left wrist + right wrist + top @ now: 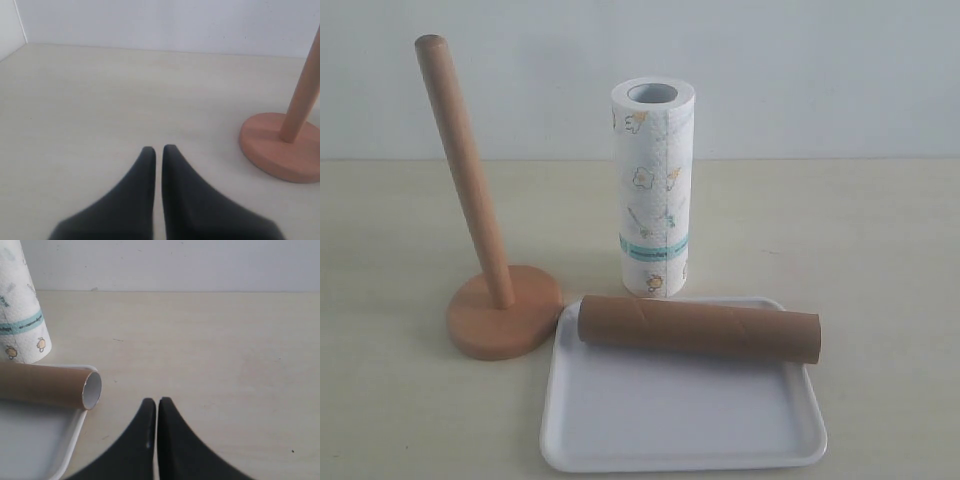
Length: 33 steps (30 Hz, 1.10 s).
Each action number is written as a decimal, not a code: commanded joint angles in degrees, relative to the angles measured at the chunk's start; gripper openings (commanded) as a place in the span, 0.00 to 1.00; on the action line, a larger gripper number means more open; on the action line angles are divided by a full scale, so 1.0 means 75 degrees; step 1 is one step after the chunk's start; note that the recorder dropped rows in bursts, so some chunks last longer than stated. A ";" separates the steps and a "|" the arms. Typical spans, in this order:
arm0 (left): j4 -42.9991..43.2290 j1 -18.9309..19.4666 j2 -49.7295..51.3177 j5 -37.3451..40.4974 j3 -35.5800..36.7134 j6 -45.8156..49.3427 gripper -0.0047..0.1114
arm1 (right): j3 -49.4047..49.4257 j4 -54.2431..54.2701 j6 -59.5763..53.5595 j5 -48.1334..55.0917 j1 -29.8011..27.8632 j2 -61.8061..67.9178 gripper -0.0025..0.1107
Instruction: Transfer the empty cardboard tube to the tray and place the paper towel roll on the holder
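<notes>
Two black grippers sit closest to their wrist cameras, each with its jaws drawn almost together and nothing between them: the left gripper (158,150) hangs low over bare pale surface (880,250) with the holder's round base off to one side, and the right gripper (153,402) hangs near the tray's corner and the tube's open end, touching neither. Neither gripper shows in the exterior view. In that view the nearest thing is the white glossy tray (670,420), lying flat with its near part bare. Across its far part lies the empty cardboard tube (700,328), brown and hollow, on its side, its right end poking out past the tray's rim. Just beside the tray's far left corner stands the wooden holder (472,195), its tall slim rod bare; whether its base touches the tray cannot be told. Farther back, just behind the tray, the paper towel roll (653,190) stands upright on the surface, white with small yellow figures and a teal band, its hollow core open at the top. A plain pale wall closes the scene. Judged from this, the tube's move looks done, while the roll is not yet on the holder, so about half of the task remains
</notes>
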 commanded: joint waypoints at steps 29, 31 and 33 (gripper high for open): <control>0.0037 0.0018 -0.0011 0.0021 0.0021 0.0033 0.08 | -0.0010 -0.0055 0.0038 -0.0089 -0.0024 -0.0032 0.03; 0.0037 0.0018 -0.0011 0.0021 0.0021 0.0033 0.08 | -0.0010 -0.0055 0.0024 -0.0109 -0.0024 -0.0032 0.03; 0.0037 0.0018 -0.0011 0.0021 0.0021 0.0033 0.08 | -0.0010 -0.0105 -0.0048 -0.0366 -0.0024 -0.0032 0.03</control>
